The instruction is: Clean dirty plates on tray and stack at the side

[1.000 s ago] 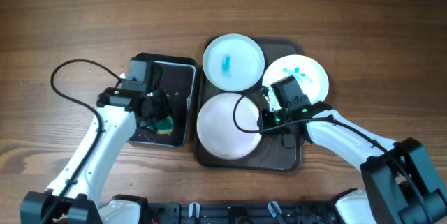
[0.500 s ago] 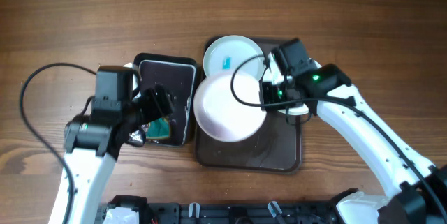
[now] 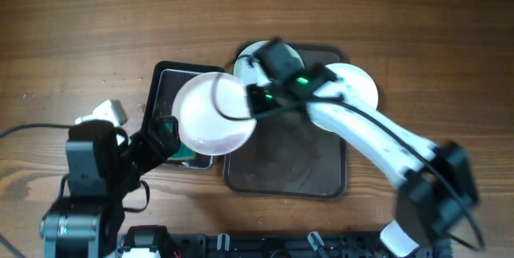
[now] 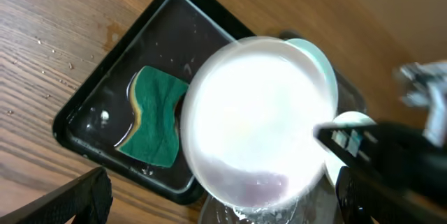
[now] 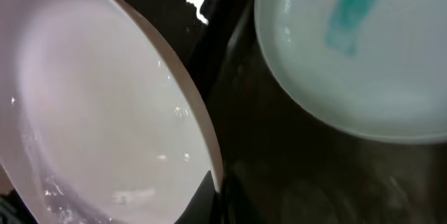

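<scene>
**A:** How far along is it?

**B:** About a third, I'd judge. The right claw (image 3: 257,97) is pressed together on the rim of a clean plate (image 3: 210,113) and holds it in the air. The plate hangs over the right edge of the black tray (image 3: 161,77), and nothing is stacked on the counter (image 3: 80,17) yet.

**A:** And the rest?

**B:** Two plates remain on the brown tray (image 3: 281,169). The smeared plate (image 5: 349,49) sits at its far-left corner with a blue streak in the middle. The third plate (image 3: 360,81) lies over the tray's right edge, mostly under the arm. From overhead I cannot tell whether it is dirty. So what's left is setting this one down, wiping at least one more, then stacking.

**A:** What about the left arm?

**B:** The left claw (image 3: 163,133) is spread wide and holds nothing. It is near the black tray's front edge. The sponge (image 4: 154,123) lies flat in that tray.

**A:** What has changed over the last second?

**B:** A second ago the clean plate lay in the brown tray's front-left part, with the right claw at its rim. It has since been lifted and carried left, leaving that part of the tray bare. The left claw was down on the sponge, half closed. It has now let go and drawn back toward the counter's front-left corner.
</scene>
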You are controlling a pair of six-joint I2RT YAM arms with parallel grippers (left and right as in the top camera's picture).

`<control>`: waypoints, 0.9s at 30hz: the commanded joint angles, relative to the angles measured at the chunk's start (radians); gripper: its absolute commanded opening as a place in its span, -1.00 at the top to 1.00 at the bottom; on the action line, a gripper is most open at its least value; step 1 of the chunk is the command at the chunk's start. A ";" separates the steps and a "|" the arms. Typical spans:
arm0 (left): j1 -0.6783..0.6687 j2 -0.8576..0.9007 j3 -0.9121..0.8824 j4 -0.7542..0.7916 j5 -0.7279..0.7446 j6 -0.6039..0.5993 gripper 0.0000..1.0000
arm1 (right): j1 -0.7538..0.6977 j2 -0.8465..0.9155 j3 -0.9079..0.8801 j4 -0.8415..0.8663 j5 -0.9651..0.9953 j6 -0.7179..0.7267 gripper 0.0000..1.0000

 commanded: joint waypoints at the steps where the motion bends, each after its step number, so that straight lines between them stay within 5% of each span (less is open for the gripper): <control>1: 0.008 -0.017 0.020 -0.016 0.012 -0.017 -1.00 | 0.055 0.139 0.211 -0.048 0.096 0.015 0.91; 17: 0.008 -0.016 0.020 -0.079 0.004 -0.017 -1.00 | 0.291 0.122 0.322 -0.052 0.882 -0.041 0.91; 27: 0.008 -0.016 0.020 -0.079 0.004 -0.017 -1.00 | 0.348 0.122 0.322 -0.049 1.019 -0.051 0.91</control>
